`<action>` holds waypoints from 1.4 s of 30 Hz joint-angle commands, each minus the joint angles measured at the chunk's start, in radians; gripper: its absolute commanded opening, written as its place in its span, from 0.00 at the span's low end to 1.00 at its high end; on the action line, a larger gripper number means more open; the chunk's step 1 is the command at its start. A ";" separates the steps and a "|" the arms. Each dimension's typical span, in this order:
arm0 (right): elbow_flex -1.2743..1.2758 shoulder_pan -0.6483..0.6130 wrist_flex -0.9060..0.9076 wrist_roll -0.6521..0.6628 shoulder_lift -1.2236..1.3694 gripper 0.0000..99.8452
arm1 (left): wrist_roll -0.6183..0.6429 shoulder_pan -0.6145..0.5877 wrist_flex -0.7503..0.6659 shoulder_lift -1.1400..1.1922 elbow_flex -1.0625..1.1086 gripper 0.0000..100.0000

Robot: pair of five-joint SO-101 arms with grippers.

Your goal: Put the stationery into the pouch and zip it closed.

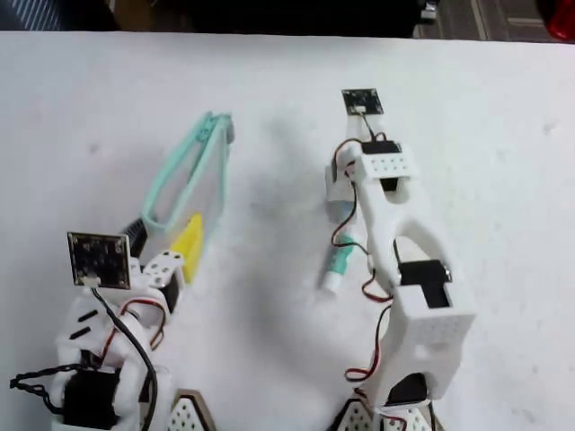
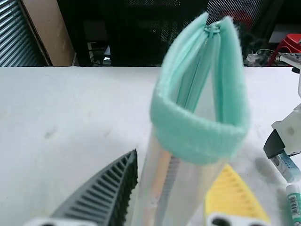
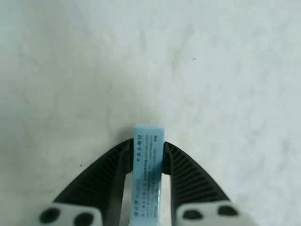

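Observation:
The pouch (image 1: 193, 175) is clear plastic with a teal zip band and lies left of centre, its mouth (image 2: 200, 127) gaping open. My left gripper (image 1: 164, 235) is shut on its near end, the grey finger (image 2: 106, 195) on one side and the yellow finger (image 2: 233, 195) on the other. My right gripper (image 3: 148, 149), at the table's middle, is shut on a light blue labelled stick (image 3: 148, 162). In the high view another stick (image 1: 336, 265) slants down beside the right arm, white end lowest. The left wrist view catches it too, as the stick (image 2: 288, 169) off to the pouch's side.
The white table (image 1: 467, 108) stretches wide around both arms. The right arm's body (image 1: 404, 233) with red and black wires runs from the front edge up the centre right. A dark room with furniture lies beyond the far edge.

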 commanded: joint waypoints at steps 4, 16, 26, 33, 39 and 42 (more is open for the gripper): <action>-0.028 -0.054 0.142 0.012 -0.171 0.02 | 0.009 0.005 -0.038 -0.001 -0.009 0.23; -0.028 -0.061 0.308 0.012 -0.524 0.02 | 0.003 0.008 -0.037 -0.001 -0.008 0.23; -0.029 -0.280 0.236 0.012 -0.967 0.02 | 0.003 0.008 -0.035 -0.001 -0.008 0.23; -0.026 -0.492 -0.036 0.012 -1.101 0.02 | 0.003 0.008 -0.035 -0.001 -0.008 0.23; 0.127 -0.602 -0.375 0.011 -1.101 0.02 | 0.003 0.008 -0.037 -0.001 -0.008 0.23; 0.255 -0.641 -0.549 0.012 -1.102 0.02 | 0.003 0.008 -0.037 -0.001 -0.008 0.23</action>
